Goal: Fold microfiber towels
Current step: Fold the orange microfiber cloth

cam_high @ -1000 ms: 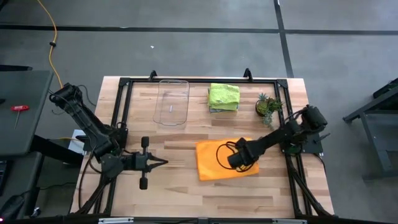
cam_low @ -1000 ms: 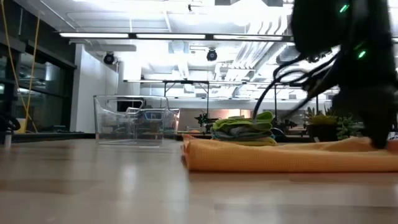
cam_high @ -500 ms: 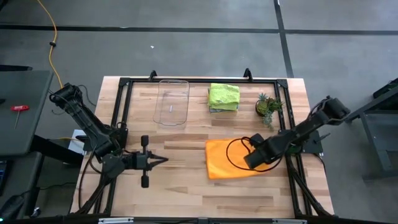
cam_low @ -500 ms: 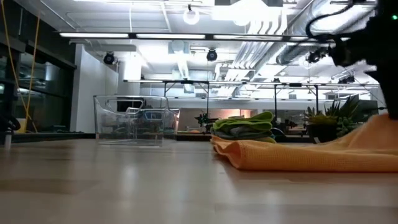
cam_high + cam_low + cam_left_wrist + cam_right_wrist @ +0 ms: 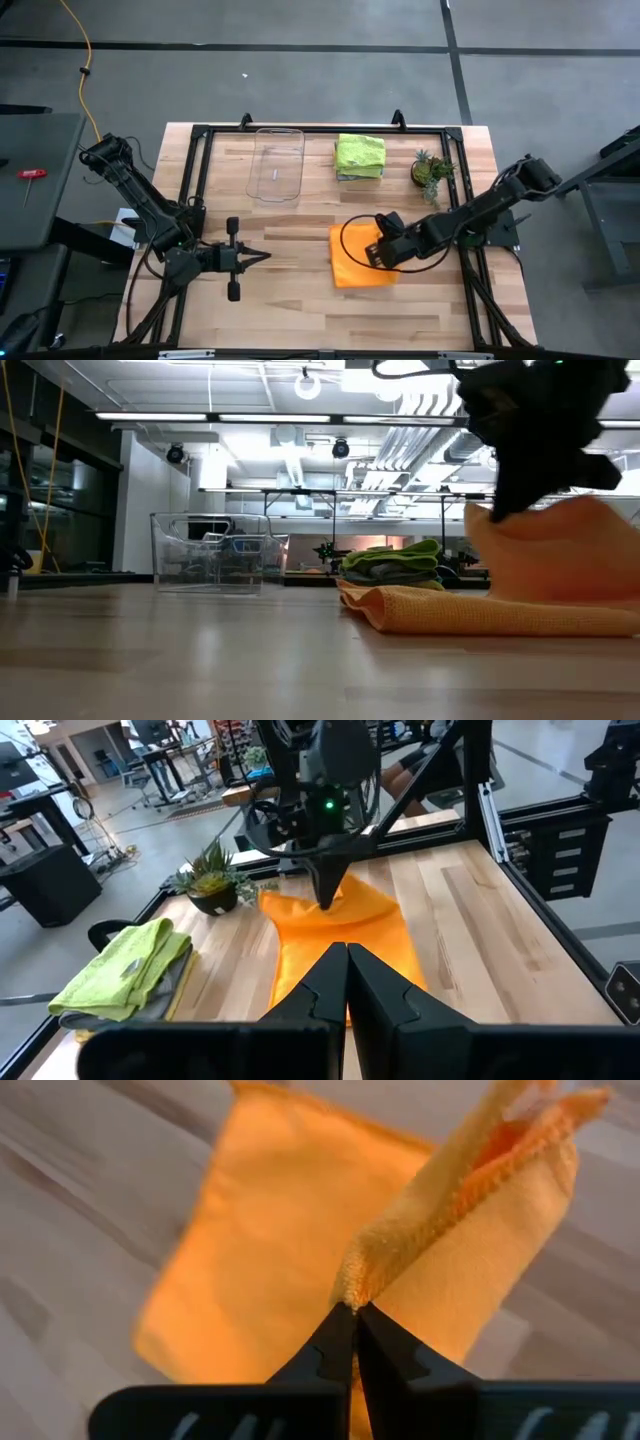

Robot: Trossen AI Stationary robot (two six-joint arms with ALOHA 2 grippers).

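Note:
The orange towel [image 5: 358, 268] lies at the table's middle right, its left part flat on the wood [image 5: 470, 615] and its right part raised [image 5: 565, 555]. My right gripper [image 5: 352, 1312] is shut on that raised part, above the towel [image 5: 385, 238]. My left gripper [image 5: 347, 955] is shut and empty, high over the table at the near left [image 5: 262, 259], pointing at the towel. A stack of folded towels [image 5: 360, 156], lime green on top of grey, rests on the far side of the table. My right gripper pinches a bunched bit of the orange towel's raised right edge [image 5: 352, 1285] between its two fingertips, more than one layer as far as shows. The fingers slant down from the table's right side. The held part hangs slack, lifted over the part that lies on the table.
A clear plastic tray [image 5: 277, 163] stands at the far middle, left of the folded stack. A small potted plant [image 5: 432, 170] stands at the far right, close to my right arm. Bare wood lies between my left gripper and the towel.
My right gripper first dragged the orange towel toward the table's right edge, so the whole towel slid that way. It then rose with the towel's right edge and carried it back left, over the part that stays on the table. The towel is folding over.

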